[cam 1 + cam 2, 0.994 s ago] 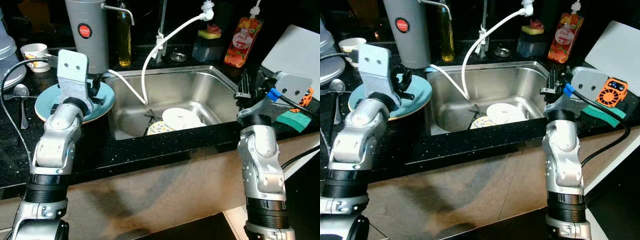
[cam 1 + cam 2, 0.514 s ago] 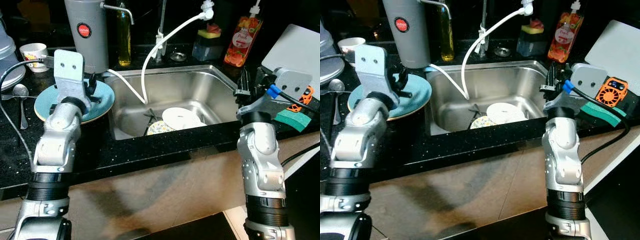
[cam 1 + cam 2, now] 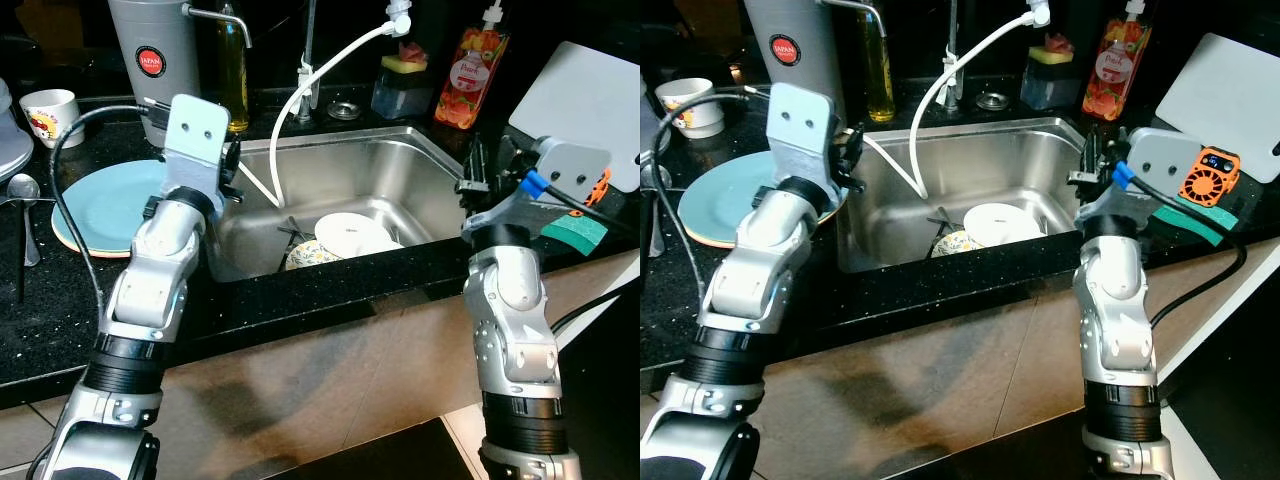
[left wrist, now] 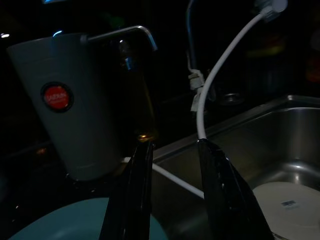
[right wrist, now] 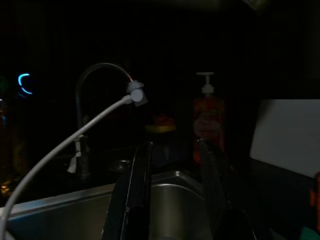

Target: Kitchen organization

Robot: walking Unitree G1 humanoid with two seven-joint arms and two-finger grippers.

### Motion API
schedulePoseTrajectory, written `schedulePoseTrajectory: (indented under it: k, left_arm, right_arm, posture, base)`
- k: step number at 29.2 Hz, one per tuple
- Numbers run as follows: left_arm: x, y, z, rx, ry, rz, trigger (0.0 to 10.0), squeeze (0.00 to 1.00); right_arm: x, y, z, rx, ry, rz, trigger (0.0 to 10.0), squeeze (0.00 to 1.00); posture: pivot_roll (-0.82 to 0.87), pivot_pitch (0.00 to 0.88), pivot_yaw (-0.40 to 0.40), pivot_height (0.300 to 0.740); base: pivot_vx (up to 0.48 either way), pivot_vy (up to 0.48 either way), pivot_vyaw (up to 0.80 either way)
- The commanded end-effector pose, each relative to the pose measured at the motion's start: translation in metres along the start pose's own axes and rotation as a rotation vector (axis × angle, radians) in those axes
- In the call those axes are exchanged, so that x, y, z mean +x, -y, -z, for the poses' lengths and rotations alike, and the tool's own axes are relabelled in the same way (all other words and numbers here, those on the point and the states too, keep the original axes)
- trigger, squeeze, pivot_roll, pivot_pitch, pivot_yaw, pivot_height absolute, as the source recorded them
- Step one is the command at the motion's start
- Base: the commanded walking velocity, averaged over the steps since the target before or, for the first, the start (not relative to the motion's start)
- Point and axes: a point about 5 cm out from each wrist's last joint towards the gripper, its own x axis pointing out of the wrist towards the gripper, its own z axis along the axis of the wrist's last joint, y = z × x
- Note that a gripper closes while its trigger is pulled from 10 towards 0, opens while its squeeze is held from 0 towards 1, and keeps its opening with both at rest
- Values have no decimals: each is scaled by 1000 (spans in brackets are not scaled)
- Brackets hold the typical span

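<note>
A teal plate point(image 3: 95, 205) lies on the black counter left of the steel sink point(image 3: 410, 165). Inside the sink lie a white plate point(image 3: 350, 232) and a patterned bowl point(image 3: 303, 256), with a dark utensil beside them. My left gripper point(image 3: 232, 172) hovers over the sink's left rim, just right of the teal plate, open and empty; the left wrist view has its fingers point(image 4: 137, 190) apart, pointing between the oil bottle and the tap. My right gripper point(image 3: 484, 168) is held at the sink's right rim, open and empty, its fingers point(image 5: 135, 195) apart.
A white hose point(image 3: 300, 95) hangs from the tap into the sink. Behind stand an oil bottle point(image 3: 232, 70), a sponge holder point(image 3: 400, 85) and an orange soap bottle point(image 3: 468, 65). A cup point(image 3: 45, 105) and spoon point(image 3: 22, 190) sit far left; a green sponge point(image 3: 572, 230) and white board point(image 3: 590, 85) right.
My left arm has swung right, from above the teal plate to the sink's left rim, uncovering the plate. The right arm has hardly moved. The camera shifted slightly.
</note>
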Motion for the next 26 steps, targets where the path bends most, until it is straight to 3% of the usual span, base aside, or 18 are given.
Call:
schedulePoseTrajectory:
  k: [1, 11, 14, 19, 26]
  left_arm:
    - [2, -1, -2, 19, 11, 1, 10000, 0]
    - [2, 4, -1, 28, 19, 17, 10000, 0]
    - [3, 0, 0, 75, 28, 18, 10000, 0]
    - [5, -5, -1, 71, 32, 10, 10000, 0]
    - [4, 5, -5, 30, 75, 37, 10000, 0]
  right_arm:
    - [1, -2, 1, 8, -1, 3, 10000, 0]
    - [-1, 2, 4, 9, -15, 21, 10000, 0]
    - [-2, 3, 5, -3, -19, 19, 10000, 0]
    - [-2, 8, 3, -18, -12, 22, 10000, 0]
    - [-2, 9, 6, -28, -25, 23, 10000, 0]
  posture:
    - [58, 9, -20, 740]
    - [57, 9, -18, 740]
    - [56, 6, -17, 740]
    - [58, 2, -15, 740]
    - [54, 0, -18, 740]
  base:
    - [0, 0, 0]
    - [0, 0, 0]
    - [0, 0, 0]
    - [0, 0, 0]
    - [0, 0, 0]
